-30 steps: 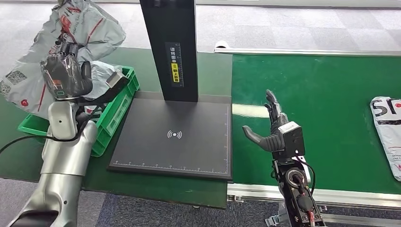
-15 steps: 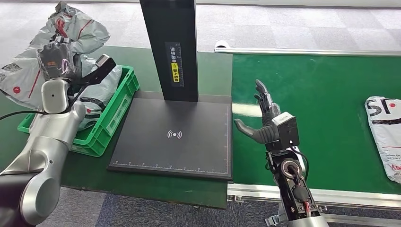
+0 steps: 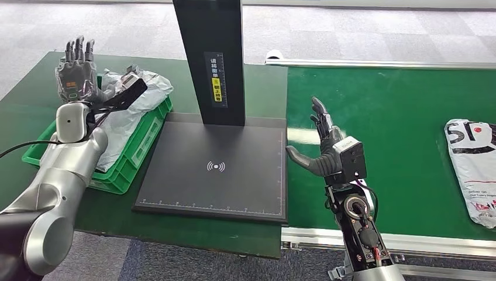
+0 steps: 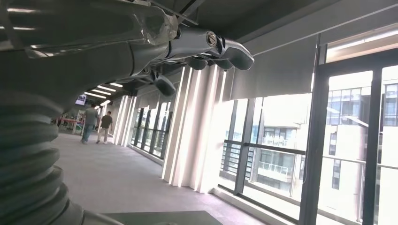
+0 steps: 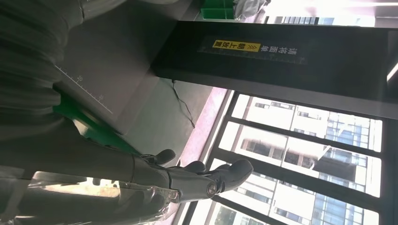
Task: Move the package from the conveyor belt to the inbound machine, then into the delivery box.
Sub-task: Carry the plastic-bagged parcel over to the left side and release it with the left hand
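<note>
A grey-white package (image 3: 131, 108) lies in the green delivery box (image 3: 143, 149) at the left of the table. My left hand (image 3: 76, 73) is raised above the box's far end, fingers pointing up and apart, holding nothing; its fingers (image 4: 206, 47) reach out toward the windows in the left wrist view. My right hand (image 3: 324, 149) hovers open at the edge between the black inbound machine plate (image 3: 216, 175) and the green conveyor belt (image 3: 398, 129). Its fingers (image 5: 211, 180) are empty. A second white package (image 3: 474, 170) lies on the belt at the far right.
The machine's black column (image 3: 210, 58) rises behind the plate, and its yellow label (image 5: 237, 46) faces my right wrist camera. The belt's metal rail (image 3: 433, 243) runs along the near side. Two people (image 4: 96, 124) walk far off in the hall.
My left hand has let go of the grey package, which now lies in the green box, and its fingers have straightened upward. The right hand drifted slightly left. The package on the belt has moved left.
</note>
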